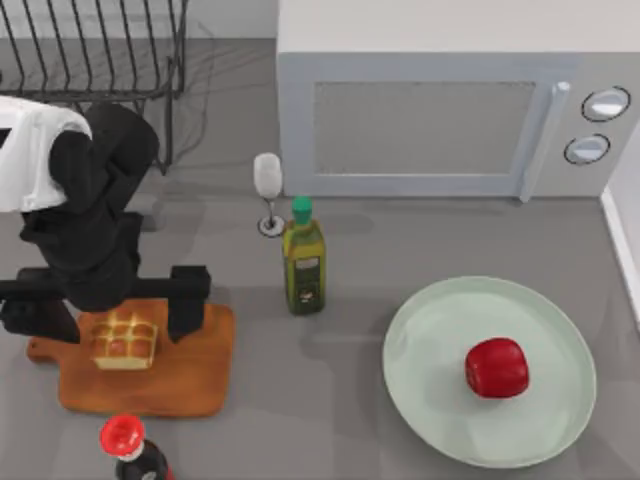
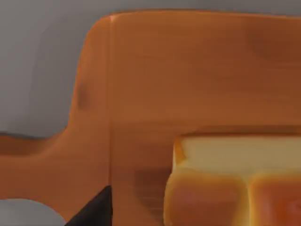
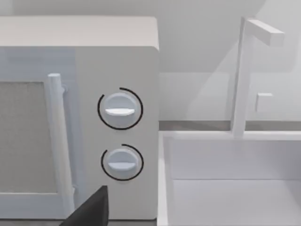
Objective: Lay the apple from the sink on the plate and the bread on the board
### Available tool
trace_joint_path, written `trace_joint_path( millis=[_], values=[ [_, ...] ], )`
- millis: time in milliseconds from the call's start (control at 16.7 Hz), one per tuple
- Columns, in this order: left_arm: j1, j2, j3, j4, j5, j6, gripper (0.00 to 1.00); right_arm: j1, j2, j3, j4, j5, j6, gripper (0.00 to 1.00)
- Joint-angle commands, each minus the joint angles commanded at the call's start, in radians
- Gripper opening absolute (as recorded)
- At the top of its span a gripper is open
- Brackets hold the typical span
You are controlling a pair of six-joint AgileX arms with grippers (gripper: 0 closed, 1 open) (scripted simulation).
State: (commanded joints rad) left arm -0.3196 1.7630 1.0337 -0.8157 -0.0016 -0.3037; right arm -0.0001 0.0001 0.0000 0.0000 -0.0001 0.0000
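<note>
The bread [image 1: 125,340], a small golden-topped loaf, lies on the orange-brown board [image 1: 175,385] at the left front of the table. My left gripper [image 1: 115,308] hovers just above it, open, with its black fingers [image 1: 188,300] spread wide on either side of the loaf and apart from it. Close up, the left wrist view has the bread [image 2: 235,183] on the board [image 2: 155,70]. The red apple [image 1: 497,367] rests on the pale plate [image 1: 440,330] at the right front. My right arm is parked, its wrist view facing the white sink [image 3: 225,188].
A microwave [image 1: 440,110] fills the back right. In the middle stand an olive oil bottle [image 1: 304,262] and a wine glass [image 1: 268,190]. A wire dish rack [image 1: 90,50] is at the back left. A red-capped bottle [image 1: 125,440] stands by the board's front edge.
</note>
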Motion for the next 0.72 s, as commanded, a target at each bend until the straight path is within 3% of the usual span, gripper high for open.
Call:
trace_joint_path(
  millis=[300, 720],
  values=[
    [0.032, -0.167, -0.091, 0.074, 0.000, 0.025, 1.00, 0.000, 0.000, 0.000, 0.000, 0.000, 0.000, 1.00],
    [0.112, -0.606, -0.355, 0.280, 0.000, 0.102, 1.00, 0.000, 0.000, 0.000, 0.000, 0.000, 0.000, 1.00]
  ],
)
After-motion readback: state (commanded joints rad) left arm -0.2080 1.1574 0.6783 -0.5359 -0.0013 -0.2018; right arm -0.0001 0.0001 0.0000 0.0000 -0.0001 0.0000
